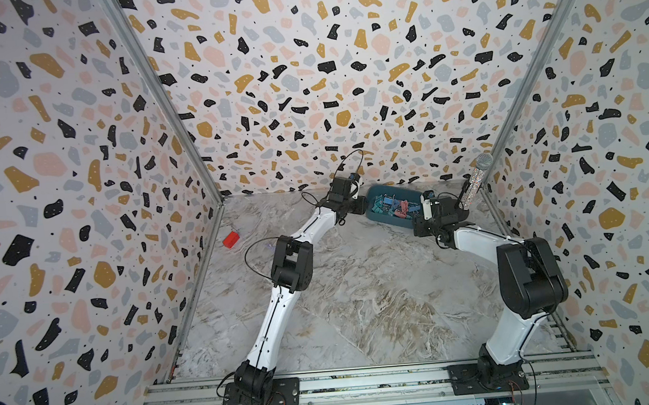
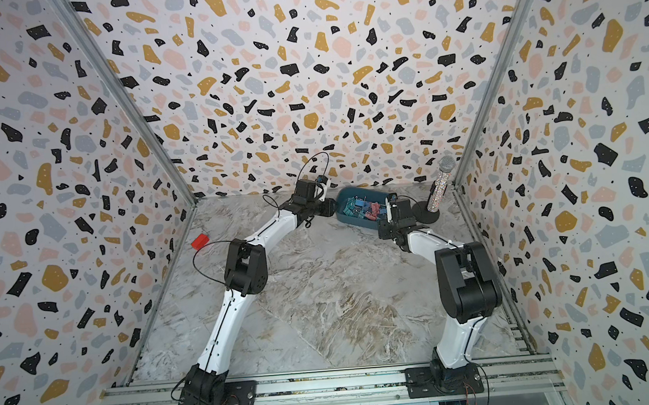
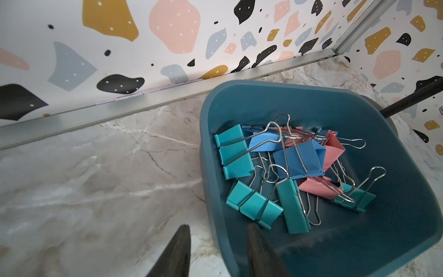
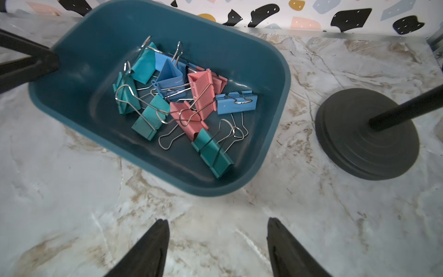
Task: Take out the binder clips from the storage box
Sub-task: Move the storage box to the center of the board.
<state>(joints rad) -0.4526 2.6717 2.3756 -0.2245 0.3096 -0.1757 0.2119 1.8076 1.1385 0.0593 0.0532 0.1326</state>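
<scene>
Binder clips (image 3: 287, 172): teal, blue and pink ones are heaped in a tangle, with the silver wire handles crossed over one another; every clip that can be seen is inside the storage box (image 3: 359, 251).
Storage box: it is set lidless on the counter (image 1: 360, 287), at the far side close to the back wall and right of centre. It is turned at a slant between the two tools.
Left tool (image 3: 218, 227): it is placed astride one short wall of the box, with one finger (image 3: 261, 251) inside and the other outside, over the counter. The jaws appear to be partly apart, but whether the wall is pinched cannot be told.
Right tool (image 4: 217, 223): it is held open and empty above bare counter, just beside the near long wall of the box and not touching it.
Microphone (image 1: 477, 179): a glittery one is held upright on a stand. The round black base (image 4: 347, 148) is set near the other short end of the box.
Red block (image 1: 231, 239): it is laid near the left wall, well apart from the box.
</scene>
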